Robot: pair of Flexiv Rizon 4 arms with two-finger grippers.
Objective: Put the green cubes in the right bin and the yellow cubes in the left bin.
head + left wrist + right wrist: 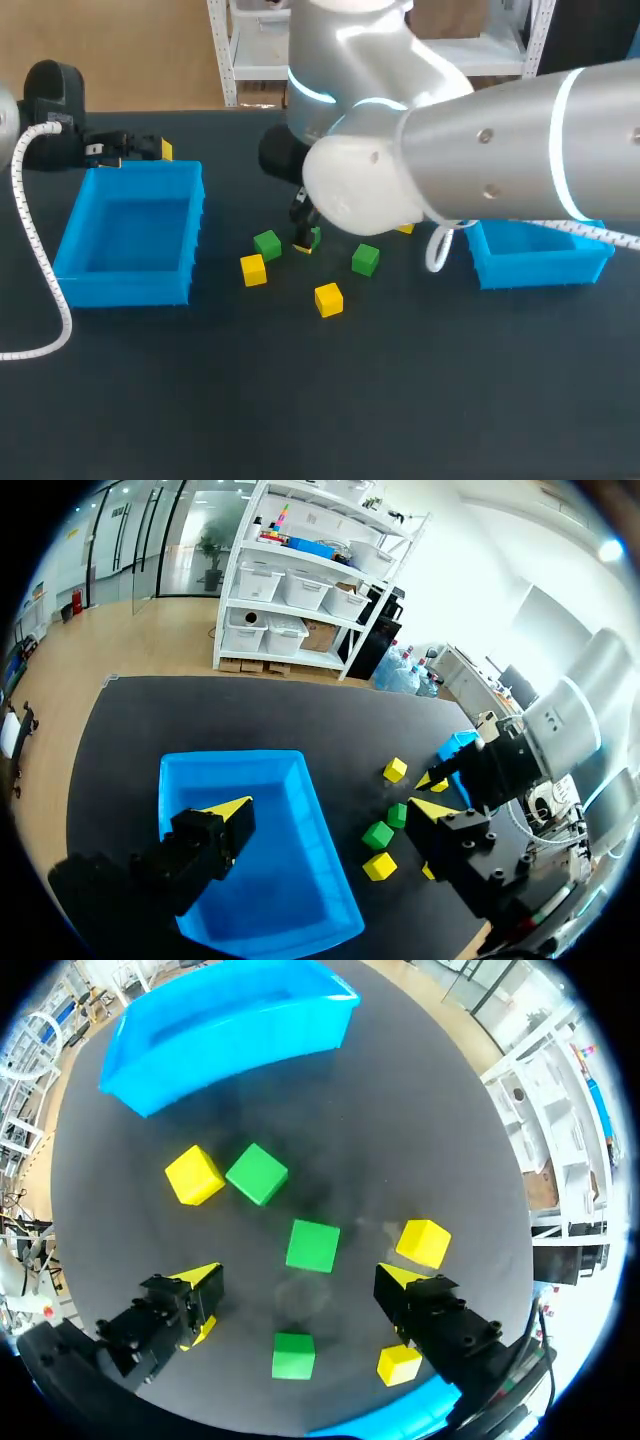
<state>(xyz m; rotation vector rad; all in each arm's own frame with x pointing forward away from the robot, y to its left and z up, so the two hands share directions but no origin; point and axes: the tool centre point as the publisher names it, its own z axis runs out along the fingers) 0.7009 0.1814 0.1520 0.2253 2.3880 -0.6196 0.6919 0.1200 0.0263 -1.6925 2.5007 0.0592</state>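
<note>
Both grippers are open and empty. My right gripper [305, 238] [298, 1280] hangs low over the cube cluster, a green cube [312, 1245] [315, 237] just ahead between its fingers, untouched. Two more green cubes [267, 244] [366, 259] [257, 1173] [294, 1355] lie either side. Yellow cubes [254, 269] [328, 298] [194, 1174] [423, 1242] [400, 1364] lie around them; another shows partly behind the arm [405, 228]. My left gripper [130, 148] [333, 810] hovers at the back of the left blue bin [75, 275] [250, 860], which holds nothing. The arm partly hides the right blue bin [540, 262].
A white coiled cable [35, 250] runs along the left bin's outer side. In the left wrist view the cube cluster [378, 835] and my right arm's gripper [470, 770] lie beyond the left bin. Bare dark table lies in front of the cubes.
</note>
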